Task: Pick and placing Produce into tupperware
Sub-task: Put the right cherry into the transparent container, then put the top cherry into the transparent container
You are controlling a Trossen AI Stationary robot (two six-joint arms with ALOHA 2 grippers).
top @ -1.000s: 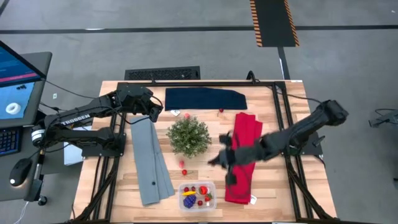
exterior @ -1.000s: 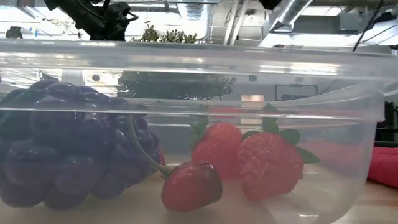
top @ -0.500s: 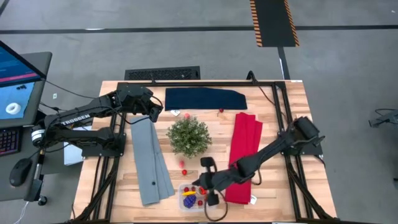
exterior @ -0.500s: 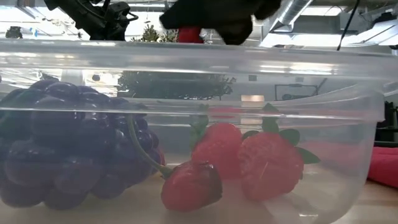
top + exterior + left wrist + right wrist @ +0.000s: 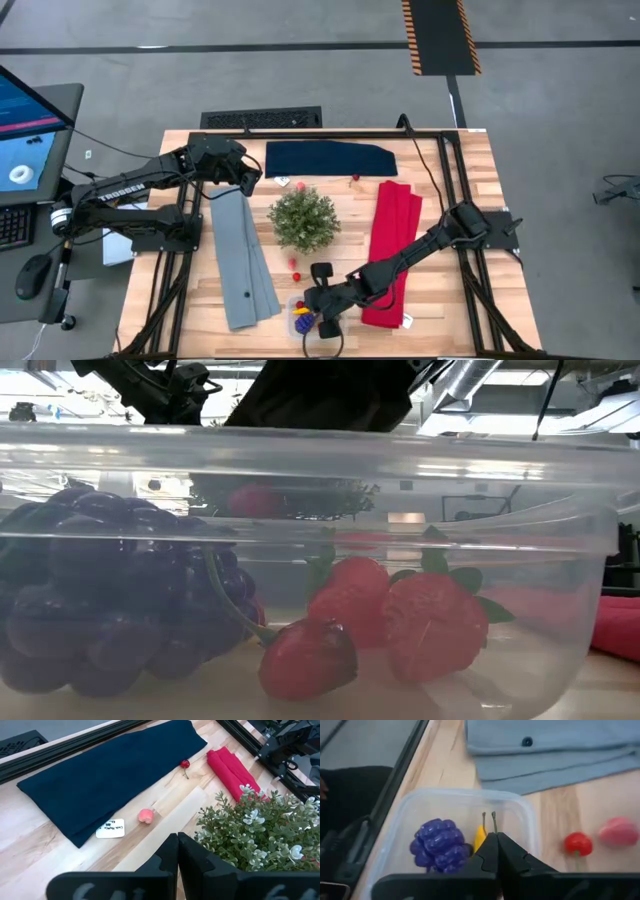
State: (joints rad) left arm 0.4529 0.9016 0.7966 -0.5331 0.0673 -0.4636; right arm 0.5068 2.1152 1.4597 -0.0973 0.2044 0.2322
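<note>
- Step: delivery. The right gripper (image 5: 495,836) hangs over the tupperware (image 5: 470,794) at the worktop's front edge, in front of the plant (image 5: 303,218).
- Right jaws: all but closed. A thin stem (image 5: 494,820) stands at their tips. In the low view a red berry (image 5: 255,500) shows just under the gripper, inside the tub walls. Whether it is pinched or already free cannot be told.
- Tub contents: grapes (image 5: 440,845), yellow piece (image 5: 479,839), strawberries (image 5: 435,625).
- Loose on the worktop beside the tub: a cherry (image 5: 578,844) and a pink piece (image 5: 619,831).
- Next move, as judged: part the jaws to let the berry fall clear, lift straight up past the rim, then go for the nearby cherry.
- Left gripper (image 5: 178,836): waiting at the back left, jaws closed, empty.
</note>
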